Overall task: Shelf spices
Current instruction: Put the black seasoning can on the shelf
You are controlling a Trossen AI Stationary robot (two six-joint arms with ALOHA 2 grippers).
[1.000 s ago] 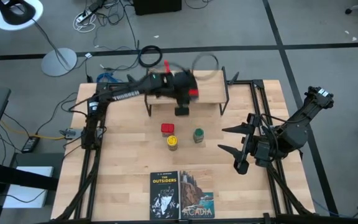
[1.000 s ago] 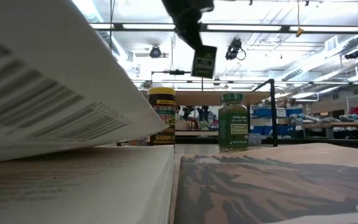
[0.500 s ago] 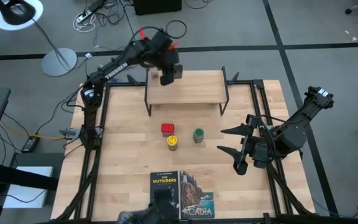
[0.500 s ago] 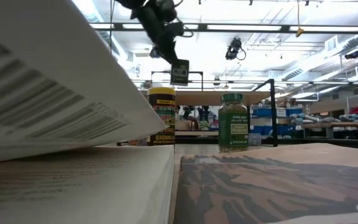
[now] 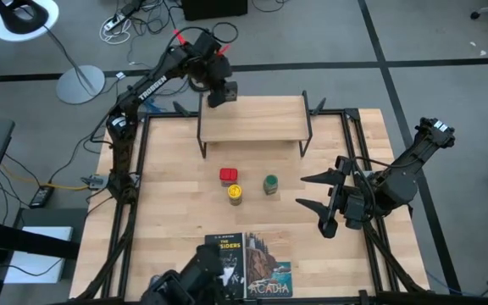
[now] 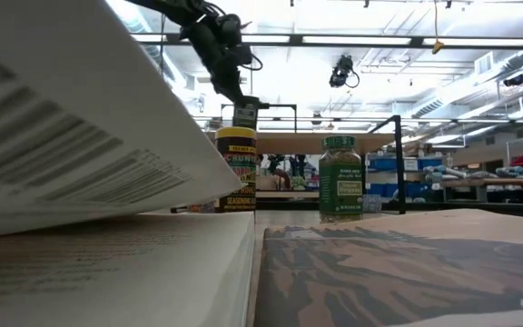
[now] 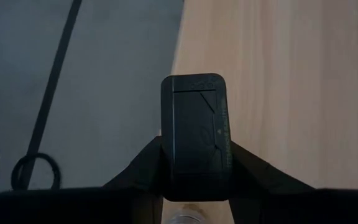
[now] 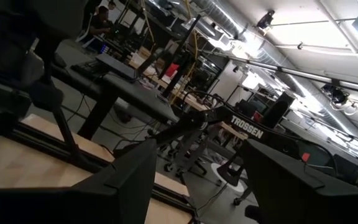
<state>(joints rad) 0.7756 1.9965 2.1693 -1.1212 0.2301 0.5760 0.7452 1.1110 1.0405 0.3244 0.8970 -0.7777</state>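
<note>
- Three spice containers stand on my table in front of the shelf (image 5: 252, 119): a red square tin (image 5: 228, 175), a yellow-lidded round jar (image 5: 235, 193) just beside it on the near side, and a green-lidded round jar (image 5: 270, 183) a little to their right.
- My left gripper (image 5: 219, 92) is clenched on a fourth container, a dark grey tin (image 5: 221, 91), held at the far left corner of the shelf's light wooden top board; the left wrist view shows the tin (image 7: 194, 132) upright between the two dark fingers, over the edge where the board meets the grey floor.
- From table height, I see this tin (image 6: 245, 113) hanging just above the shelf top, behind the yellow-lidded jar (image 6: 236, 170); the green-lidded jar (image 6: 340, 178) stands apart to its right.
- My right gripper (image 5: 322, 191) waits over the right side of the table, its fingers spread wide and grasping nothing.
- Two paperback books (image 5: 249, 264) lie side by side at the near edge of the table.
- A blurred dark shape (image 5: 189, 278) overlaps the left book's corner; I cannot tell what it is.
</note>
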